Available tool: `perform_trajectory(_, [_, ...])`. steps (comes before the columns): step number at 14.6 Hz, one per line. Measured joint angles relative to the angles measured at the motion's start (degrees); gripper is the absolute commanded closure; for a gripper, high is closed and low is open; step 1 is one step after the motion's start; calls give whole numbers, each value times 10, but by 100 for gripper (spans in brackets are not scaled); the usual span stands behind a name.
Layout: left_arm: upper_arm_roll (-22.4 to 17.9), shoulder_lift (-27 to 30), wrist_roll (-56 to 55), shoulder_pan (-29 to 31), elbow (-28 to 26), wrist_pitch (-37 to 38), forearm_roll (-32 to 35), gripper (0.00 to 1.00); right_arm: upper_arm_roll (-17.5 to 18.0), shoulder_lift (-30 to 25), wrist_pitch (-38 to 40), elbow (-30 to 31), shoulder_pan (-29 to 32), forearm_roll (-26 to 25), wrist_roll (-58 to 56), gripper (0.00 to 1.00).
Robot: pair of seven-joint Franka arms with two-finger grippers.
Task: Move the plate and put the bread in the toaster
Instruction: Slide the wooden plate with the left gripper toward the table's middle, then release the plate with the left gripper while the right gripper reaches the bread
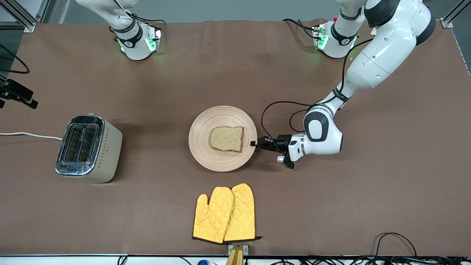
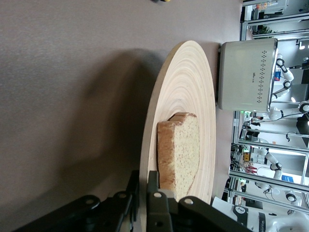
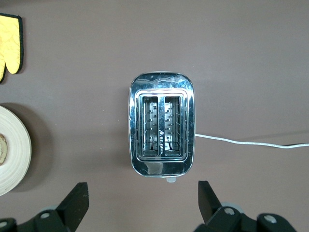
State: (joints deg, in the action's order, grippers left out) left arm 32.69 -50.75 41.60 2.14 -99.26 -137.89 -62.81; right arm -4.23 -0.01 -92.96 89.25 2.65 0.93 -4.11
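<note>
**Left gripper closed on plate rim; right gripper waiting open above toaster**

The left gripper (image 1: 254, 143) is lying low and sideways at the edge of the plate (image 1: 206, 121), at the rim facing the left arm's end of the table. In the left wrist view its fingers (image 2: 153, 203) are sitting one above and one below the plate (image 2: 186, 82) rim, pinching it. The bread (image 1: 226, 138) is resting flat on the plate, just inward of the gripped rim; the same slice (image 2: 181, 150) is showing directly ahead of the fingertips. The toaster (image 1: 88, 148) is standing well apart from this gripper, past the plate toward the right arm's end of the table, its white cord (image 1: 29, 135) trailing off the table edge.

The right gripper (image 3: 142, 203) is waiting spread wide with nothing between its fingers, directly above the toaster (image 3: 161, 128), both slots showing empty below it. A pair of yellow oven mitts (image 1: 224, 213) is lying nearer the front camera than the plate.
</note>
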Motion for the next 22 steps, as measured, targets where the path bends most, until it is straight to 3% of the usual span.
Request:
perform_trajectory(3, [0, -9, 4, -5, 0, -20, -1, 96, 0, 0, 3, 0, 0, 0, 2, 0])
perform_trajectory(4, [0, -12, 13, -6, 0, -22, -4, 91, 0, 0, 4, 0, 0, 0, 2, 0])
perform_trajectory(5, [0, -15, 21, -6, 0, -22, -10, 72, 1, 0, 6, 0, 0, 0, 2, 0])
perform_trajectory(6, [0, -15, 26, -6, 0, -22, -14, 34, 1, 0, 8, 0, 0, 0, 2, 0])
perform_trajectory(7, [0, -16, 27, -6, 0, -22, -15, 3, 2, 0, 16, 0, -1, 0, 2, 0])
perform_trajectory(10, [2, -15, 27, -6, 4, -33, -17, 0, 4, 0, 41, 1, -2, 6, 1, 0])
perform_trajectory(13, [3, -3, -2, 0, 18, -51, -17, 0, 7, 1, 54, 23, -22, 54, 5, 0])
perform_trajectory(17, [1, 54, -58, 34, 27, -54, -12, 0, 9, 22, -23, 81, -76, 91, 70, 0])
perform_trajectory(22, [0, 84, -159, 114, 55, -14, 162, 0, 15, 103, -188, 124, -239, 93, 259, 0])
